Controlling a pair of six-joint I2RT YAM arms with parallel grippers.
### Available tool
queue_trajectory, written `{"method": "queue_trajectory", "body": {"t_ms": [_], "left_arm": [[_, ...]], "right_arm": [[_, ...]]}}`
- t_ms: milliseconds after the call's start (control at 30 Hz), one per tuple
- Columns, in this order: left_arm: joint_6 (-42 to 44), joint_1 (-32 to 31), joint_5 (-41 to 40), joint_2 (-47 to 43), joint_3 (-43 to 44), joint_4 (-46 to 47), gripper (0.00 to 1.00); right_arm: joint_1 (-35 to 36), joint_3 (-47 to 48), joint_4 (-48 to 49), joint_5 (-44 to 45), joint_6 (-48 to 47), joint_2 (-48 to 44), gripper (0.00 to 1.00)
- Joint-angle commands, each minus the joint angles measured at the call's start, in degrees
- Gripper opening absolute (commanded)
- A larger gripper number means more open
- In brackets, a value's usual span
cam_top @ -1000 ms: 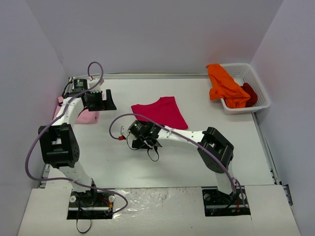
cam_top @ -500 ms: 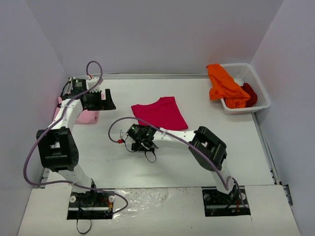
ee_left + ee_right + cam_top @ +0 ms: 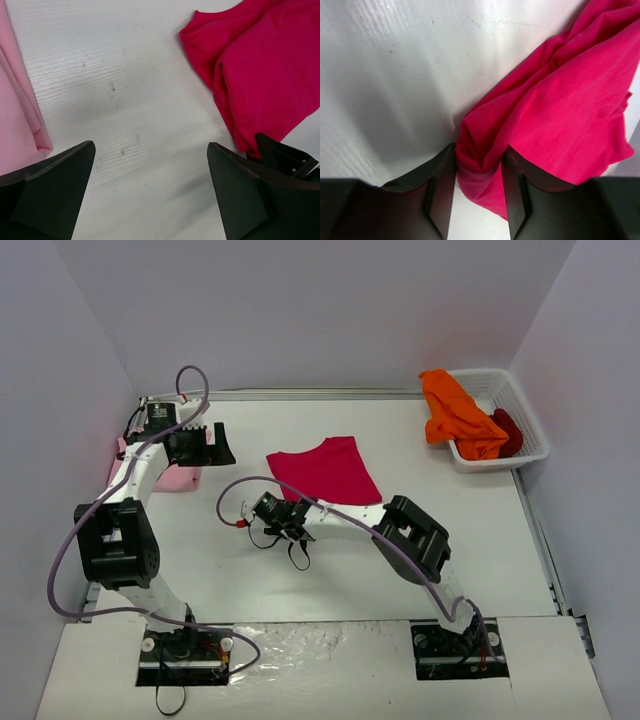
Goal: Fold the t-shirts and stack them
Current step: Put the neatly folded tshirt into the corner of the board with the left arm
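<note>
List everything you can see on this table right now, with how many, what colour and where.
crimson-magenta t-shirt: one, crimson-magenta, middle of the table
pale pink t-shirt: one, pale pink, left edge, partly under the left arm
orange t-shirt: one, bright orange, draped over the basket's left rim
dark red t-shirt: one, dark red, inside the basket
basket: one, white mesh, far right corner
table: one, white, under everything
left claw: one, black, open over bare table by the pink shirt
right claw: one, black, shut on a fold of the crimson-magenta t-shirt
</note>
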Motion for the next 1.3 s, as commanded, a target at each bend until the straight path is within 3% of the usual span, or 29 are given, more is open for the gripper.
{"method": "queue_trajectory", "body": {"t_ms": [0,233,267,567,933,1067,1267], "left_arm": [[0.6,0.1,-0.1,-3.8,0.3,0.7,0.94],[0.5,0.1,-0.2,-4.0,0.1,0.6,0.94],[0.5,0.1,-0.1,-4.0,0.2,0.5,0.94],[-4.1,0.0,2.2,-5.1,-2.0,2.3,0.94],[-19.0,0.0,13.1,-0.9,-5.1,8.9,0.94],[-27.9,-0.1,17.4,2.5,-8.1,17.0,0.94],[-34.6,-0.9,20.3,7.0,-10.1,21.2,0.94]], "right_arm": [[-1.5,0.8,-2.2,0.9,1.1,2.4,0.32],[-3.0,1.2,-2.2,1.9,0.8,2.6,0.08],[-3.1,1.4,-2.2,2.0,0.8,2.5,0.0],[-3.1,5.5,-4.7,2.9,0.1,-0.7,0.0],[-3.0,17.4,-10.9,1.7,0.8,1.1,0.0],[-3.0,19.5,-11.8,1.5,1.0,3.1,0.0],[-2.9,21.7,-13.1,1.2,1.3,5.3,0.0]]}}
